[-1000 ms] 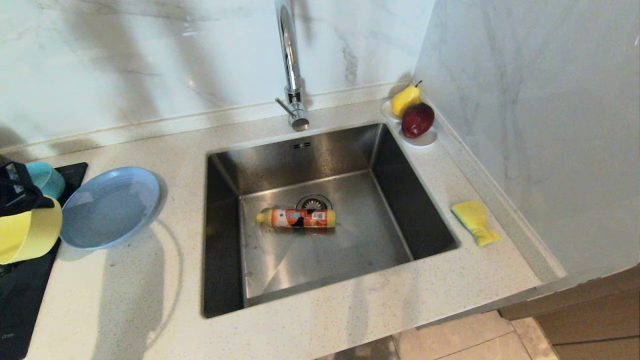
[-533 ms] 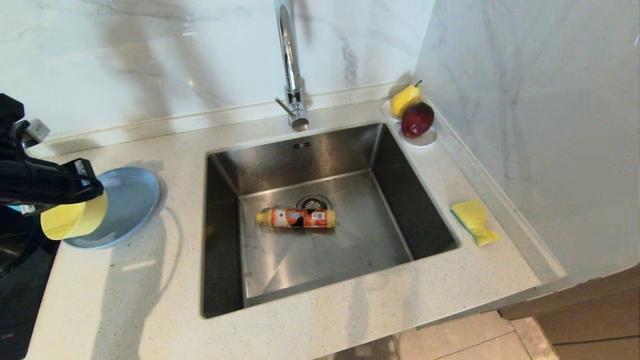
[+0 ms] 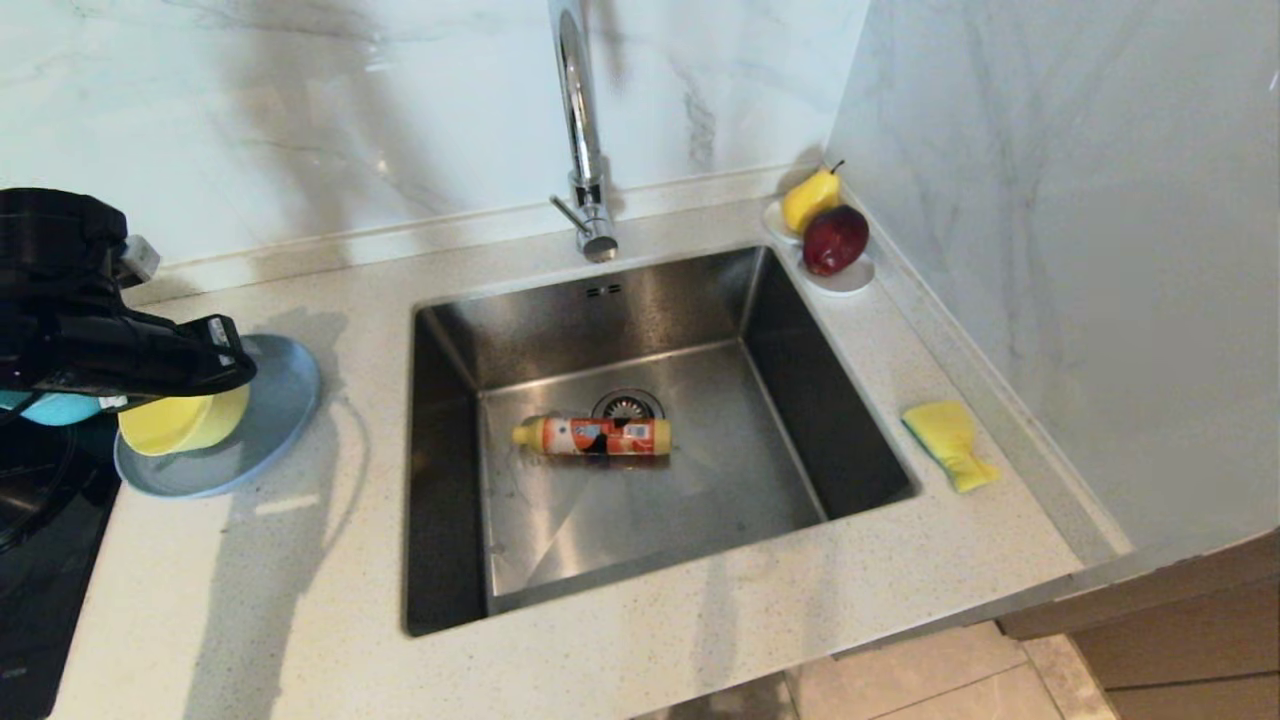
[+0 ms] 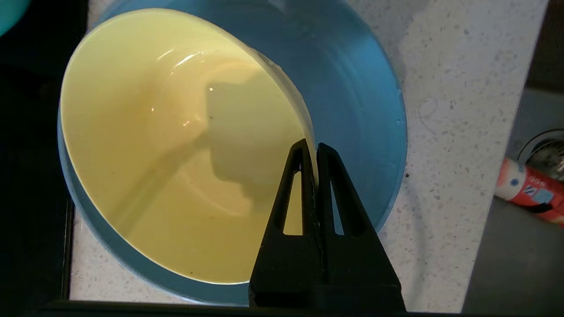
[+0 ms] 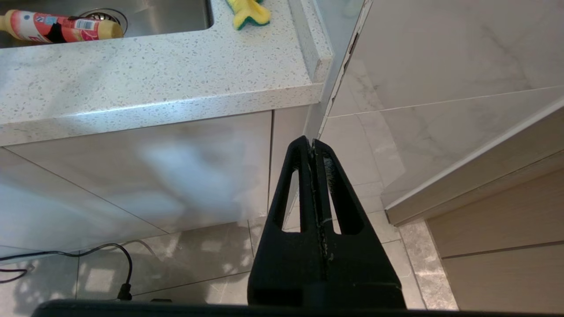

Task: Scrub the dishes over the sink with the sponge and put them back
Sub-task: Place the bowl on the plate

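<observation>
My left gripper [image 3: 235, 372] is shut on the rim of the pale yellow bowl [image 3: 180, 422], one finger inside and one outside. The bowl [image 4: 167, 154] hangs tilted over the grey-blue plate [image 3: 285, 395] on the counter left of the sink [image 3: 700, 500]; whether they touch I cannot tell. In the left wrist view the gripper [image 4: 312, 147] pinches the rim with the plate [image 4: 361, 88] behind it. A sliver of the teal bowl [image 3: 50, 408] shows under the left arm. The yellow sponge [image 3: 948, 440] lies right of the sink. My right gripper [image 5: 312, 143] is shut and empty, parked beyond the counter's front edge.
An orange detergent bottle [image 3: 592, 437] lies on its side by the drain. The chrome faucet [image 3: 580, 130] rises behind the basin. A white dish [image 3: 850, 280] with fruit sits in the back right corner. A black cooktop [image 3: 40, 560] borders the counter's left edge.
The left arm has carried the yellow bowl rightward from the cooktop edge to over the plate. The bowl has turned only a little and is still tilted. The right arm has not moved.
</observation>
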Motion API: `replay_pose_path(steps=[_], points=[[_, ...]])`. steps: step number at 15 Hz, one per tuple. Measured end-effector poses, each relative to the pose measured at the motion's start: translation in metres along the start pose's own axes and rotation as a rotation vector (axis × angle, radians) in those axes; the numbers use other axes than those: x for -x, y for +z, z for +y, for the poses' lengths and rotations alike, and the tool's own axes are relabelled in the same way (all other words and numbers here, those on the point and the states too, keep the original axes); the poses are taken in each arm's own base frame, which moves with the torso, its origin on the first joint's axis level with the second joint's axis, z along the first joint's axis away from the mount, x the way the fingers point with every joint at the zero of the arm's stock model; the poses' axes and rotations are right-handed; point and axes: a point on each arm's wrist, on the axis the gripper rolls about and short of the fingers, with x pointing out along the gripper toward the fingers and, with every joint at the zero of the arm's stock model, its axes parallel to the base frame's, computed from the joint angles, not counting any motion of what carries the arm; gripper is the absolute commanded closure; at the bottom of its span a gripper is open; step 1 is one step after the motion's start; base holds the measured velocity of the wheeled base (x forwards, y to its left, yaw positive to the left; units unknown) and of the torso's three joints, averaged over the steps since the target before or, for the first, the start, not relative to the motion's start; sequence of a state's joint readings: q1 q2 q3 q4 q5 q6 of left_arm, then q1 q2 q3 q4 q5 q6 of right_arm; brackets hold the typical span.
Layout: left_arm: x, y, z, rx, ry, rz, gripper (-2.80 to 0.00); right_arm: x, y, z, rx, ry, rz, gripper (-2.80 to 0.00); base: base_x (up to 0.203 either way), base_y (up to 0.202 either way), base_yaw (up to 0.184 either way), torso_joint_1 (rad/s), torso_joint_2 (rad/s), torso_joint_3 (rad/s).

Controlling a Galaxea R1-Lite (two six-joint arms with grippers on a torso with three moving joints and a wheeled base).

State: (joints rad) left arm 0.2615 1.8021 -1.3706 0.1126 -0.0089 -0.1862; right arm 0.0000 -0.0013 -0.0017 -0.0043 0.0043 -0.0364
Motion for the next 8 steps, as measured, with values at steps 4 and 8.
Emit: replay_pose_path(steps=[4, 8], points=[[-0.0049, -0.0041, 0.0004, -0.037, 0.002, 0.022, 0.00, 0.0000, 0.0000, 0.0000, 0.000, 0.000, 0.000, 0.00, 0.000, 0.000, 0.000, 0.000, 0.00, 0.000], [-0.0076, -0.0063, 0.0004, -0.056, 0.005, 0.032, 0.00, 0.0000, 0.0000, 0.0000, 0.000, 0.000, 0.000, 0.00, 0.000, 0.000, 0.000, 0.000, 0.00, 0.000]])
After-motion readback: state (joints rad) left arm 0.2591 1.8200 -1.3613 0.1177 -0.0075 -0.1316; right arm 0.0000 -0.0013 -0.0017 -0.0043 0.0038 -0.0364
